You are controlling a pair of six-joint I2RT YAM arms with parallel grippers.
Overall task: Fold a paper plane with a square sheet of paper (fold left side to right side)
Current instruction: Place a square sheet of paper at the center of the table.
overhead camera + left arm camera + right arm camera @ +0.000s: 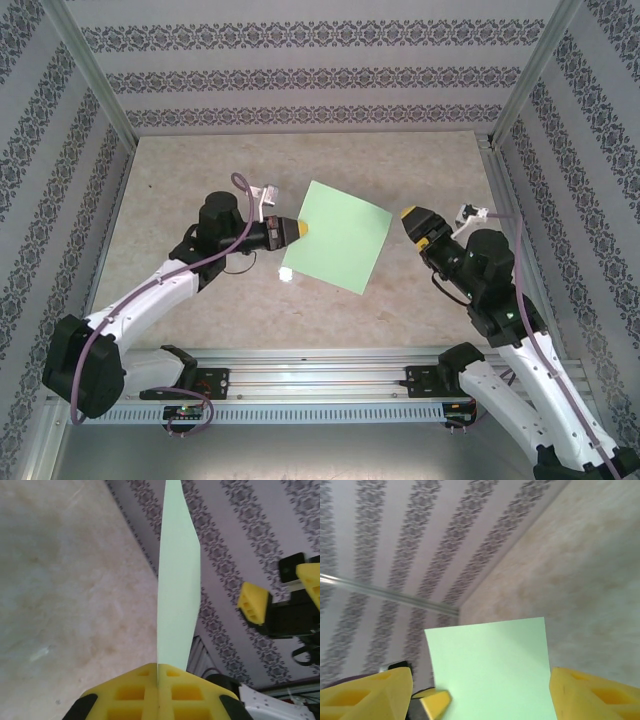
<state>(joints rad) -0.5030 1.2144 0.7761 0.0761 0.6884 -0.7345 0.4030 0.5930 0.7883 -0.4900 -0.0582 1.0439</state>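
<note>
The square sheet of paper (pixel 337 235), plain light mint-green and unfolded, hangs lifted over the middle of the table. My left gripper (pixel 300 229) is shut on its left edge. In the left wrist view the sheet (pixel 177 580) runs edge-on away from the closed yellow fingertips (pixel 145 680), with the left gripper (pixel 159 667) pinching it. My right gripper (pixel 412 222) stands open just off the sheet's right corner. In the right wrist view the sheet (pixel 490 670) lies flat ahead of the right gripper (pixel 480 697), whose fingers (pixel 592 695) are wide apart and hold nothing.
A small white spot (pixel 286 273) lies on the beige tabletop (pixel 220 160) below the sheet's near-left corner. Patterned walls (pixel 300 70) with aluminium posts (pixel 95 75) close in three sides. A metal rail (pixel 320 385) runs along the front edge by the arm bases.
</note>
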